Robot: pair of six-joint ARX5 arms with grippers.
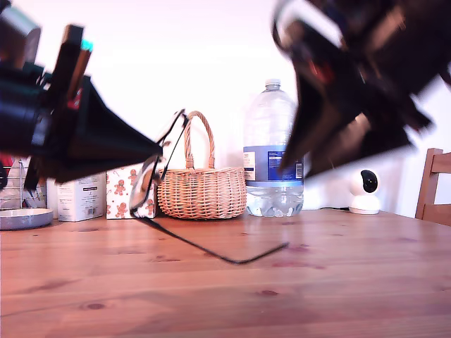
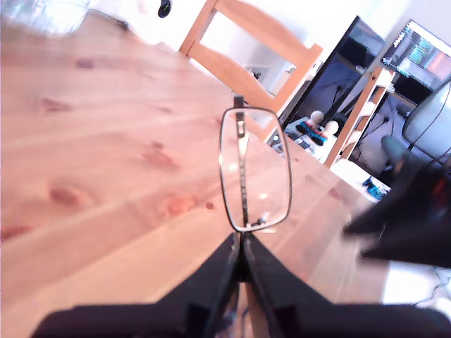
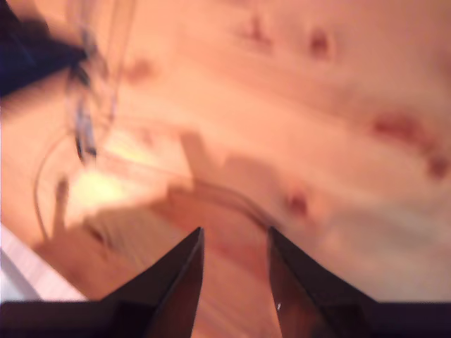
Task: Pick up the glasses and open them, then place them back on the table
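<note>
So far: glasses (image 1: 158,165) lifted off the bench (image 1: 317,282), one temple swung out.
First gripper (image 2: 242,253): clamped on the frame.
Second gripper (image 3: 235,243): parted, empty.
Left: open other temple, set down.

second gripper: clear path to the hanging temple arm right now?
Probably yes. My second gripper is open above bare table, and the temple arm of the glasses, held by my first gripper, swings out with nothing between.

There are two grippers (image 1: 151,151), one pair of glasses (image 1: 158,169), one wicker basket (image 1: 202,190), one water bottle (image 1: 273,151), two cartons (image 1: 81,197) and one white camera (image 1: 365,190).
</note>
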